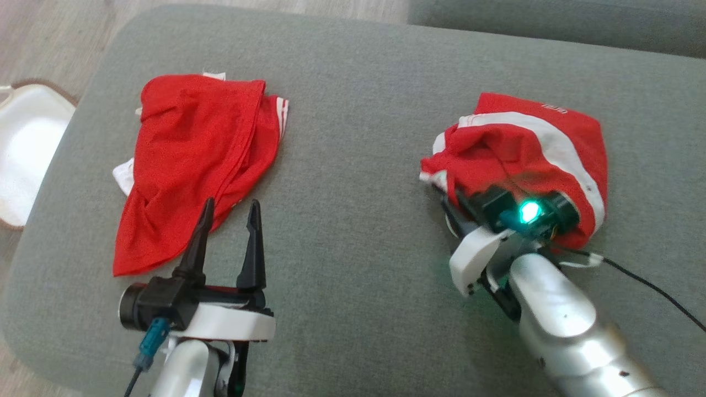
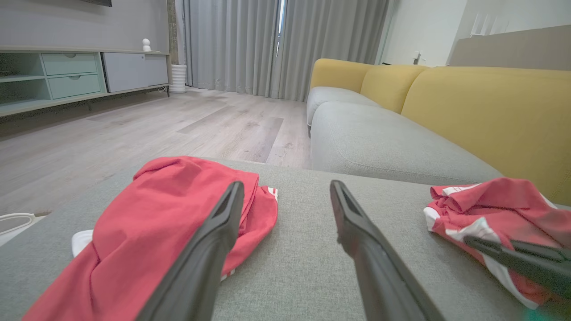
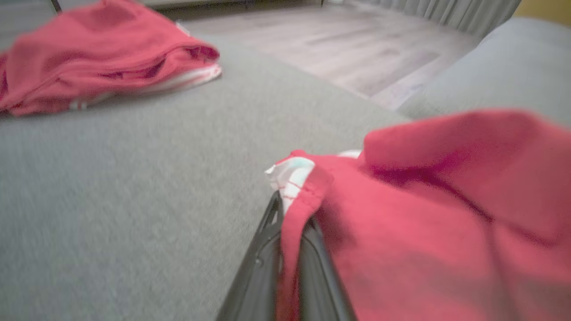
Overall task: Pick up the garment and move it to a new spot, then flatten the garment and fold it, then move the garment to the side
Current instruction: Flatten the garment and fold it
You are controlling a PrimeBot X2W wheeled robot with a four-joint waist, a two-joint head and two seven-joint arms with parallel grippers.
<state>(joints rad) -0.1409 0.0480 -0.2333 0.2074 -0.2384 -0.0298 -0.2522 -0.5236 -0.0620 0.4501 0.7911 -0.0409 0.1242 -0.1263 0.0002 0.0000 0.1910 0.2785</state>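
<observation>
At 3 o'clock in the head view, the crumpled red cloth garment (image 1: 496, 149) carries a broad white stripe and white edging. At 9 o'clock, the rumpled red cloth piece (image 1: 187, 154) shows thin white stripes along its 2 o'clock edge. The woven fabric cushion (image 1: 353, 110) is grey-green, the upholstered sofa back (image 2: 490, 111) mustard yellow, and the wood-plank floor (image 2: 134, 133) pale grey-brown.

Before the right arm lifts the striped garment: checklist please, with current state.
1. Grip: right gripper shut on striped garment edge: ok.
2. Single layer pinched: cannot tell, cloth is bunched.
3. The left gripper open, holding nothing: ok.
4. The other red garment lies apart from the striped one: ok.
5. Bare grey cushion between them for a new spot: ok.
6. Already flat: not ok, crumpled.
</observation>
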